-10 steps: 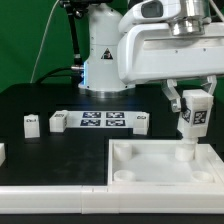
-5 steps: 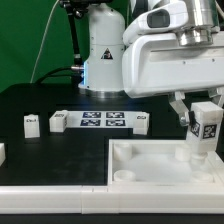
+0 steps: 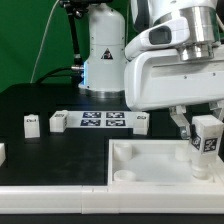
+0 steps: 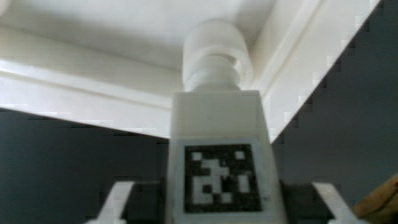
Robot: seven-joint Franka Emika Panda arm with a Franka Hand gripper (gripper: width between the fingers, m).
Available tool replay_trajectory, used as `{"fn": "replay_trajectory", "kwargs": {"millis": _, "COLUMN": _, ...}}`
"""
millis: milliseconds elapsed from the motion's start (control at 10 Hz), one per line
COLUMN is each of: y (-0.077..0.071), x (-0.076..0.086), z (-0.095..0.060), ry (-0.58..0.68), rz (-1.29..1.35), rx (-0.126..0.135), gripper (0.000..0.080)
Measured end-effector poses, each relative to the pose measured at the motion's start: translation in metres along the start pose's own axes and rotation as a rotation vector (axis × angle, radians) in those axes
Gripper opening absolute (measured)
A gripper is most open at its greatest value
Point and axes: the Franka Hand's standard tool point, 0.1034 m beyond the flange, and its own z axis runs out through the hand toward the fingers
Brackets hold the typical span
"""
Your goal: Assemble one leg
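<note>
At the exterior view's right, the gripper (image 3: 205,122) is clenched on the leg (image 3: 207,138), with 1 finger on each of 2 opposite sides. The leg stands upright, its code tag facing the camera. Its round lower end is at the near corner of the white tray (image 3: 140,175) on that side; whether it is seated there cannot be told. In the wrist view, the tag sits between the fingers (image 4: 121,203) and the cylindrical tip points into the tray's corner. On the black table (image 3: 30,105), the marker board (image 3: 103,121) lies beyond the tray, with 3 small white blocks (image 3: 31,123) in line with it.
</note>
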Motion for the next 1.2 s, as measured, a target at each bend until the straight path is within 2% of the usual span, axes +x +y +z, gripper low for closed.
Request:
{"fn": "replay_trajectory", "kwargs": {"millis": 600, "y": -0.002, "x": -0.008, "z": 0.015, "ry": 0.041, "rz": 0.0, "rx": -0.008, "gripper": 0.029}}
{"fn": "replay_trajectory", "kwargs": {"millis": 1000, "y": -0.004, "x": -0.008, "z": 0.015, "ry": 0.046, "rz": -0.003, "rx": -0.008, "gripper": 0.0295}}
{"fn": "replay_trajectory", "kwargs": {"millis": 1100, "y": -0.004, "x": -0.008, "z": 0.015, "ry": 0.046, "rz": -0.003, "rx": -0.008, "gripper": 0.05}}
{"fn": "replay_trajectory", "kwargs": {"millis": 1200, "y": -0.004, "x": -0.008, "z": 0.015, "ry": 0.046, "rz": -0.003, "rx": -0.008, "gripper": 0.05}}
